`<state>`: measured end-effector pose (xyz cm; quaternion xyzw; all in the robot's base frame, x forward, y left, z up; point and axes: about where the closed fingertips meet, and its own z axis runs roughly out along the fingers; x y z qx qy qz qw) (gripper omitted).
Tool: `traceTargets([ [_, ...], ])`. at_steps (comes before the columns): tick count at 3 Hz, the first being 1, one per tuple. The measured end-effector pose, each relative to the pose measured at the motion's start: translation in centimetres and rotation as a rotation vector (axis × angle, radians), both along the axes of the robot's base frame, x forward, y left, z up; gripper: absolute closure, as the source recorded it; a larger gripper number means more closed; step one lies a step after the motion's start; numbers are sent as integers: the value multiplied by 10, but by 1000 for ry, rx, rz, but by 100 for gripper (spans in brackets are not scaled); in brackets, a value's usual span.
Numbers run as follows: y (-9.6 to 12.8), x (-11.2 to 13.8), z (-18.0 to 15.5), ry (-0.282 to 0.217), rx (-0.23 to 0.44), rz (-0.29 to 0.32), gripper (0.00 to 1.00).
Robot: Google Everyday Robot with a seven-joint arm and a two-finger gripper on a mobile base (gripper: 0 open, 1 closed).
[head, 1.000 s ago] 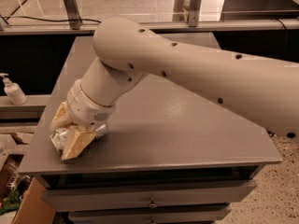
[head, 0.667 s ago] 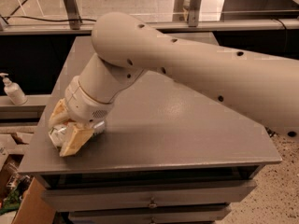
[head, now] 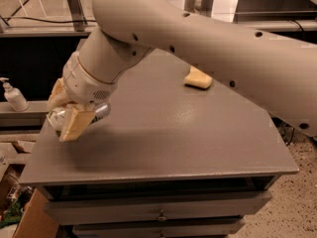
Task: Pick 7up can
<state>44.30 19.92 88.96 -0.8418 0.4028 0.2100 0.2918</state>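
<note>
Low at the left of the scene, the gripper is closed on the 7up can, its tan fingers clasping the can from the near and far sides. The can lies on its side between them, over the near left part of the table. Its silvery end sticks out to the right of the near finger, and a smaller part shows at the left. The can is held a little above the tabletop, and a soft shadow lies on the surface below and to the right of it. The white wrist rises from the gripper toward the far right and joins the thick, pale arm, which crosses the upper part of the scene and leaves at the right edge. On the far right part of the grey tabletop, well apart from the can, lies a yellow block, partly under the arm. Along the table's near face run drawers with small knobs. Left of the table, a white pump bottle stands upright on a lower ledge. A cardboard box sits at the near left corner, and speckled floor shows at the near right.
</note>
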Motion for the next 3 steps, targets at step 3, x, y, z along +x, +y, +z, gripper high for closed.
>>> traceTargets([
  [3, -23, 48, 62, -67, 77, -123, 100],
])
